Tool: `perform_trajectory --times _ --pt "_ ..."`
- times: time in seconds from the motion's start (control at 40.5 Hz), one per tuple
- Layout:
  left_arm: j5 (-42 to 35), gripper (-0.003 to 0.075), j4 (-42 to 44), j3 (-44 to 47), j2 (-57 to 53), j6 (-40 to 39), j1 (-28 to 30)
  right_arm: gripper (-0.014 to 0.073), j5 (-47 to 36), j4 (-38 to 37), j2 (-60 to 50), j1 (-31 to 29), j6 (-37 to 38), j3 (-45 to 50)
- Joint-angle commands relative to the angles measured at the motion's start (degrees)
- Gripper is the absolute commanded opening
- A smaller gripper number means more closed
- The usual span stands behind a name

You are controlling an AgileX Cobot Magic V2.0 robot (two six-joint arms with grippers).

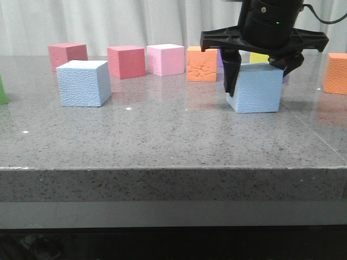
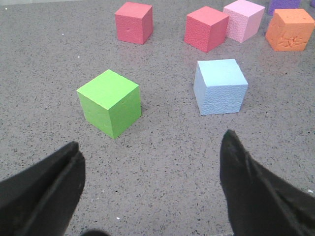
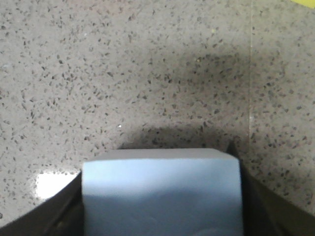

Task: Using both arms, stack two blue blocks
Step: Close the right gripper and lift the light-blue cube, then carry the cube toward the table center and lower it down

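One pale blue block [image 1: 84,83] sits on the grey table at the left; it also shows in the left wrist view [image 2: 220,86], ahead of my left gripper [image 2: 151,139], which is open, empty and above bare table. The left arm is out of the front view. The other blue block [image 1: 255,88] rests on the table at the right, between the fingers of my right gripper [image 1: 257,81]. In the right wrist view this block [image 3: 162,191] fills the gap, and both fingers of the right gripper [image 3: 160,167] lie against its sides.
A green cube [image 2: 109,102] stands left of the left blue block. Along the back stand two red cubes [image 1: 67,55] [image 1: 126,61], a pink one [image 1: 165,59], an orange one [image 1: 201,64], a yellow one [image 1: 259,57] and another orange cube [image 1: 336,73] at the far right.
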Motion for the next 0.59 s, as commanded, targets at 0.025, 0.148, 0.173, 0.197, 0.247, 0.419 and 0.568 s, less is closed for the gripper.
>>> perform_trajectory --times 0.025,0.148,0.173,0.197,0.247,0.419,0.568 --pt "-5.0 0.0554 0.4 -1.9 0.5 -0.4 -0.4 0.0401 -0.1 -1.9 -3.8 1.0 -0.1 -2.6" --pt "-5.0 0.0554 0.5 -1.9 0.5 -0.4 -0.4 0.0401 0.2 -3.7 -4.5 4.1 -0.2 -5.0" --pt "-5.0 0.0554 0.5 -1.9 0.5 -0.4 -0.4 0.0401 0.7 -4.7 -4.5 4.7 -0.3 -5.8" --pt "-5.0 0.0554 0.5 -1.9 0.5 -0.4 -0.4 0.0401 1.3 -5.4 -4.5 5.4 -0.7 -6.3" --pt "-5.0 0.0554 0.6 -1.9 0.5 -0.4 -0.4 0.0401 3.0 -6.7 -4.5 7.1 -2.8 -8.0" --pt "-5.0 0.0554 0.7 -1.9 0.5 -0.4 -0.4 0.0401 7.4 -5.1 -4.5 9.8 -3.5 -13.4" --pt "-5.0 0.0554 0.7 -1.9 0.5 -0.4 -0.4 0.0401 7.3 -4.4 -3.2 10.7 0.6 -15.7"
